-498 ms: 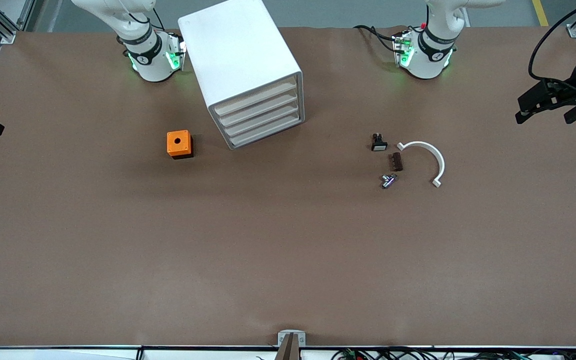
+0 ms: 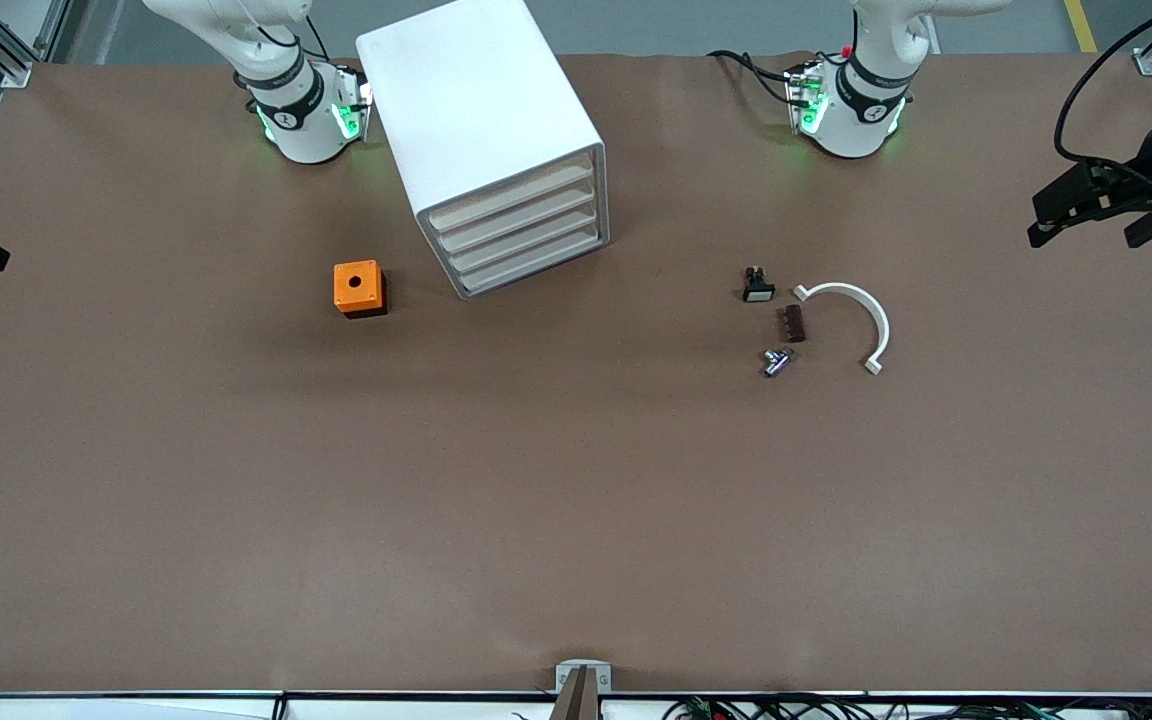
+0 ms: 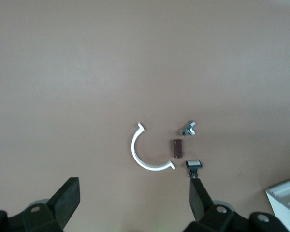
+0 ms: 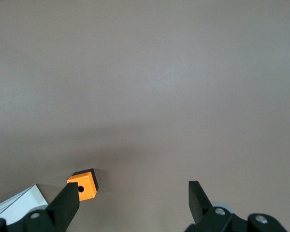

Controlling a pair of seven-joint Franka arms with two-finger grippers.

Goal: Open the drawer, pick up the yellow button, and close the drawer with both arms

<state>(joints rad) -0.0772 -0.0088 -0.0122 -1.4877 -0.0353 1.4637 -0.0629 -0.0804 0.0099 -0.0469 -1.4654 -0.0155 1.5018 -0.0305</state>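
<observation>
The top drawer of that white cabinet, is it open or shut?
Shut: the top drawer sits flush with the three below in the cabinet.

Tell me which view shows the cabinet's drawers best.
Front view: the whole cabinet shows, its four drawers all shut, top drawer included. Left wrist view catches one corner; right wrist view a corner too.

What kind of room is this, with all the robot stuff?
Probably a robot lab or workshop. Two white robot arms stand at a big brown table, with a white drawer cabinet, an orange box and small parts laid out, and cables along the edges.
</observation>
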